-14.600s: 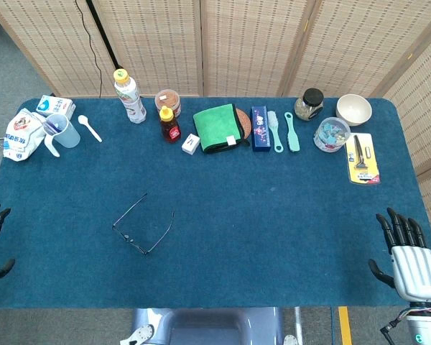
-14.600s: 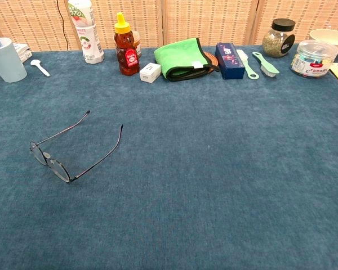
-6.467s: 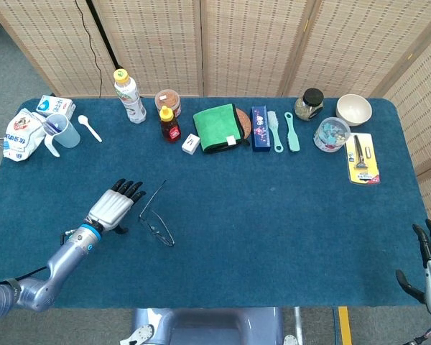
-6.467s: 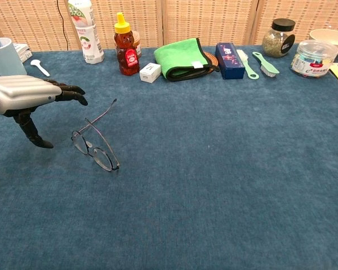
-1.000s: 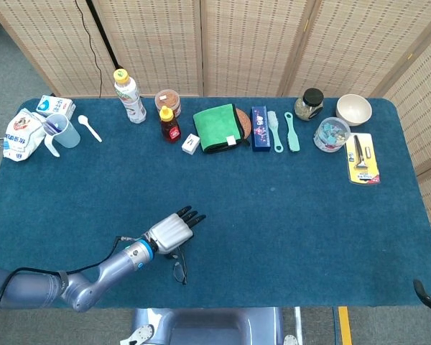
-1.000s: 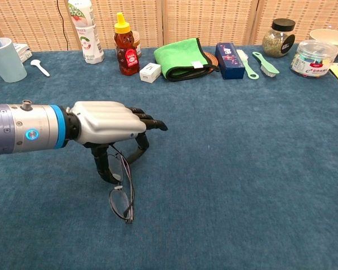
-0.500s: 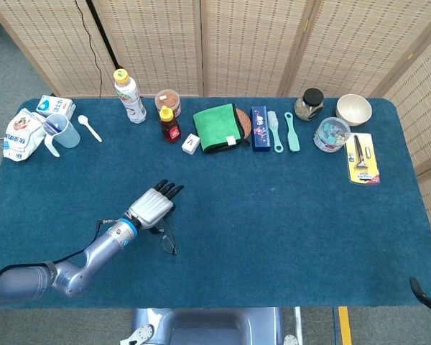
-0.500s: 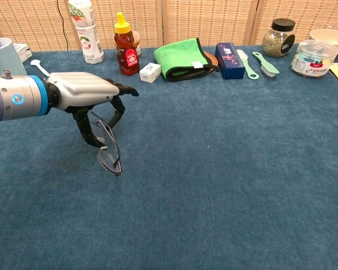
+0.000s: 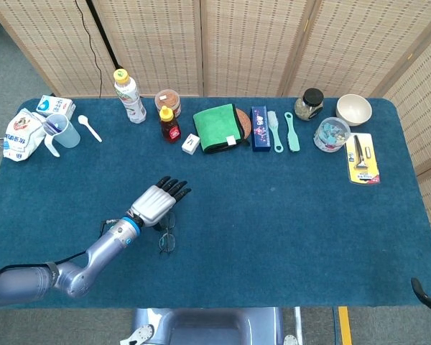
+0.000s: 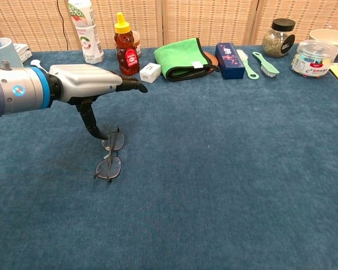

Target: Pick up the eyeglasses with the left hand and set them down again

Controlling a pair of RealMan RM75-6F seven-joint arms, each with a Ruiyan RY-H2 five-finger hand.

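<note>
The thin dark-framed eyeglasses [image 10: 111, 155] lie folded on the blue table cloth, left of centre, also seen in the head view as eyeglasses [image 9: 167, 241]. My left hand [image 10: 87, 82] hovers just above and behind them with its fingers stretched forward. Its thumb [image 10: 92, 125] points down, and its tip is right at the far lens; nothing is gripped. From the head camera the left hand [image 9: 156, 203] is right by the far end of the frame. Only dark fingertips of my right hand [image 9: 425, 290] show at the bottom right corner, spread apart and holding nothing.
Along the far edge stand a bottle [image 9: 129, 95], a honey bottle [image 10: 124, 46], a small white box [image 10: 150, 72], a green cloth [image 10: 183, 58], a blue box [image 10: 229, 59], brushes [image 9: 283, 131], jars and a bowl [image 9: 353, 109]. A cup [image 9: 61, 130] and spoon [image 9: 90, 128] sit far left.
Half a second ago the eyeglasses hung pinched under my left hand. Now they lie on the cloth, and the fingers have straightened off them.
</note>
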